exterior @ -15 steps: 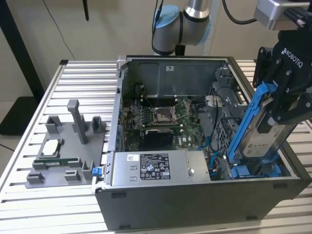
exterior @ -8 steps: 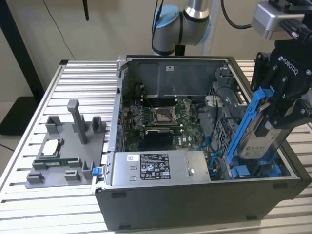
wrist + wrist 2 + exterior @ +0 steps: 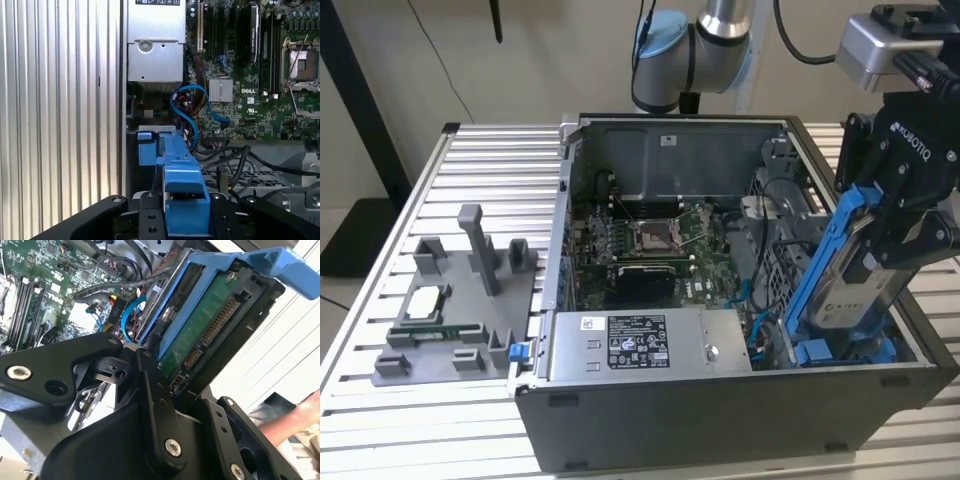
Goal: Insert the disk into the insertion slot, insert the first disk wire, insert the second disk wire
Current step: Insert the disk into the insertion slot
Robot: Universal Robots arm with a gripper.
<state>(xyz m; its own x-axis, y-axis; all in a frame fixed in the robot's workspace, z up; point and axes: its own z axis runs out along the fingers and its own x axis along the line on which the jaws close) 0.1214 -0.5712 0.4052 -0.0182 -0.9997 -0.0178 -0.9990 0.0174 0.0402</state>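
Observation:
My gripper (image 3: 886, 250) is shut on the disk (image 3: 850, 295), a silver drive clipped in a blue carrier frame (image 3: 825, 250). I hold it tilted, its lower end dipping into the front right corner of the open computer case. The insertion slot (image 3: 820, 342) of the drive cage lies right under that end. In the second wrist view the black fingers (image 3: 155, 390) clamp the drive beside its green circuit board (image 3: 200, 325). In the first wrist view the blue frame (image 3: 182, 170) runs out from the gripper (image 3: 185, 216). A blue cable (image 3: 192, 95) and black wires (image 3: 225, 155) lie loose beside the cage.
The green motherboard (image 3: 640, 240) fills the case's middle, with the power supply (image 3: 640, 345) along its front. A grey fixture (image 3: 430, 330) with small parts stands on the slatted table (image 3: 380, 420) at the exterior view's left. A person's arm (image 3: 300, 415) is nearby.

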